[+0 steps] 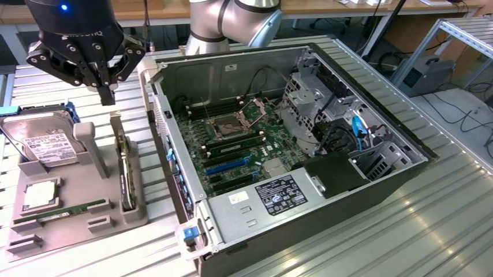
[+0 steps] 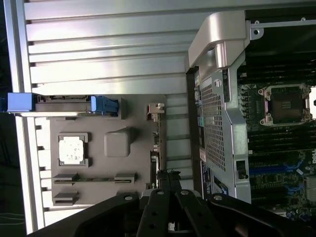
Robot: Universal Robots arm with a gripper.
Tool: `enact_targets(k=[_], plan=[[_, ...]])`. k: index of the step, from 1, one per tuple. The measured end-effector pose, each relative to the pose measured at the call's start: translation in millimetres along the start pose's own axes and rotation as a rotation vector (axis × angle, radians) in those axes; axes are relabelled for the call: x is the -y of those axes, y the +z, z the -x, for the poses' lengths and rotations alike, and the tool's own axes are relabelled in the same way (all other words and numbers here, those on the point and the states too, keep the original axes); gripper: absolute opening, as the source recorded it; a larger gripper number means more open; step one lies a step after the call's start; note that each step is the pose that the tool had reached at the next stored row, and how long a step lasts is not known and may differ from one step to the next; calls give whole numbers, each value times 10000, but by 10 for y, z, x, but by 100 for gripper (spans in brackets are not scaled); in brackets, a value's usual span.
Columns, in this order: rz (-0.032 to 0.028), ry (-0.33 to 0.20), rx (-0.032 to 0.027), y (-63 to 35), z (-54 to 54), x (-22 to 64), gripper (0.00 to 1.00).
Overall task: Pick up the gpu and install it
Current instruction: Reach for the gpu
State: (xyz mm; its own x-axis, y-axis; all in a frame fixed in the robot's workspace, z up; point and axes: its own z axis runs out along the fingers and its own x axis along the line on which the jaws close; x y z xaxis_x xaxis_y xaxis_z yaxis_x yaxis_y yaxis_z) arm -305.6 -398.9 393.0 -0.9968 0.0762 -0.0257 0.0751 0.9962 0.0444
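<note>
At the upper left of the exterior view, the gripper (image 1: 106, 99) is seen pointing straight down, its two fingers pressed fully together with nothing held between them. Just below its tips, at the left of the frame, the gpu (image 1: 124, 167) is stood on its long edge in a slot of a grey tray (image 1: 91, 151). A small gap is seen between the fingertips and the card's upper end, so the two are apart. Further toward the exterior view's left on the same tray, a hard drive (image 1: 43, 141) with a white label is propped at a tilt. A square processor chip (image 1: 38, 196) is laid flat in a recess lower in the frame, and a narrow green memory stick (image 1: 69, 209) is set in a groove beside it. The centre and right of the exterior view are taken up by an open computer case (image 1: 370, 190) laid on its side on a ribbed metal table (image 1: 385, 242). Inside it, a motherboard (image 1: 239, 144) is exposed, with an open processor socket (image 1: 231, 124) and blue slots (image 1: 227, 166). In the wrist view, the closed gripper (image 2: 168, 177) is seen over the thin edge of the gpu (image 2: 158, 143), between the tray (image 2: 133, 168) and the case wall (image 2: 217, 123).
</note>
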Motion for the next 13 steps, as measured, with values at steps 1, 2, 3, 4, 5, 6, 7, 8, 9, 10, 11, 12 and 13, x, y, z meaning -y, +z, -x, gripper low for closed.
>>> enact_targets(k=[1, 2, 3, 4, 5, 6, 7, 8, 9, 10, 11, 12, 13], plan=[[0, 0, 0, 0, 0, 0, 11], [0, 0, 0, 0, 0, 0, 11], [0, 1, 0, 0, -1, 1, 11], [1, 1, 0, 0, -1, 4, 11], [0, 0, -1, 0, 0, 9, 11], [0, 0, 0, -1, 1, 16, 11], [1, 0, 1, -1, 1, 23, 11], [0, 0, 0, -1, 2, 30, 11], [0, 0, 0, -1, 3, 37, 11], [0, 0, 0, -2, 3, 45, 11], [0, 0, 0, -2, 4, 52, 11], [0, 0, 0, -2, 4, 60, 11], [0, 0, 0, -3, 5, 68, 11]])
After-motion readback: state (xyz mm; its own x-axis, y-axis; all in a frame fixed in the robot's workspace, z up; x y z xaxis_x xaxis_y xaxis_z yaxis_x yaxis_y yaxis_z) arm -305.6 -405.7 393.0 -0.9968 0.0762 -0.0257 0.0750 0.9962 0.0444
